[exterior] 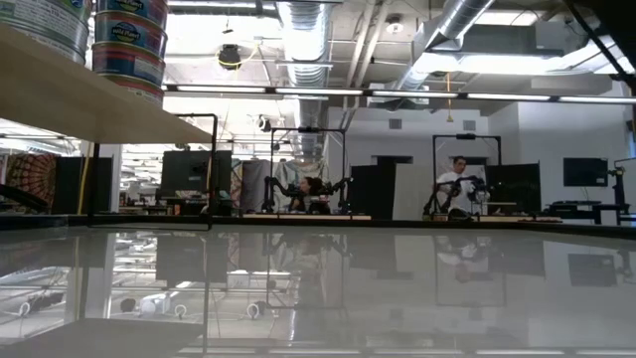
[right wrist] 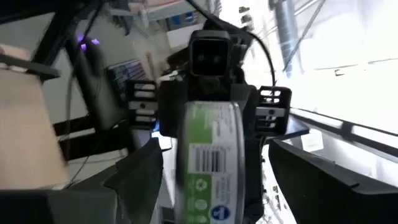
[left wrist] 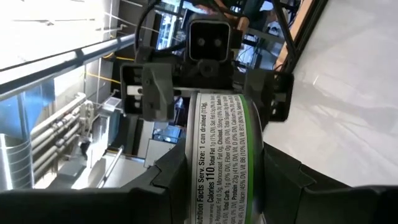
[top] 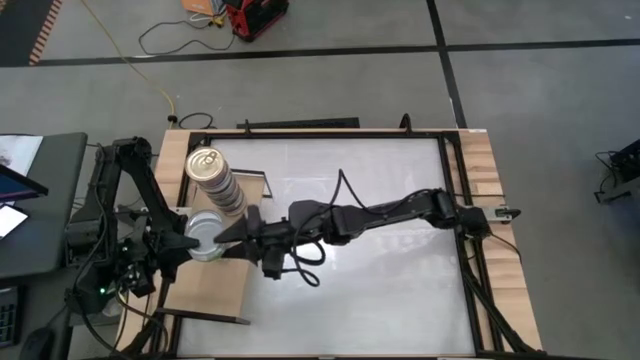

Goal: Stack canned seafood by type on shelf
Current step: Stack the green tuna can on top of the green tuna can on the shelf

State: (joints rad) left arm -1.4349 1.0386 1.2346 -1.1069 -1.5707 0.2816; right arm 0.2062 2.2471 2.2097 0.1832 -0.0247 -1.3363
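Note:
A flat tin of canned seafood with a plain silver top (top: 203,233) hangs level over the shelf (top: 215,292), a light wooden board in a black frame at the table's left. My left gripper (top: 183,244) comes at it from the left and is shut on it. My right gripper (top: 233,236) reaches in from the right and is open; in the right wrist view its fingers (right wrist: 140,177) stand on either side of the tin (right wrist: 208,155), apart from it. A stack of tins with a gold top (top: 216,180) stands on the shelf's far part. My left gripper pinches the tin by its two flat faces, one finger over it and one under it, at the tin's left part (left wrist: 198,190). The fingers (left wrist: 165,186) come level from the table's left side. The tin is lifted clear above the shelf, level, silver top up.
A black cable (top: 312,268) loops below my right arm. The white tabletop (top: 390,290) stretches right of the shelf. Dark equipment and a screen (top: 40,200) stand off the table's left edge. The low view shows the shelf's underside (exterior: 89,99) and people in the room behind.

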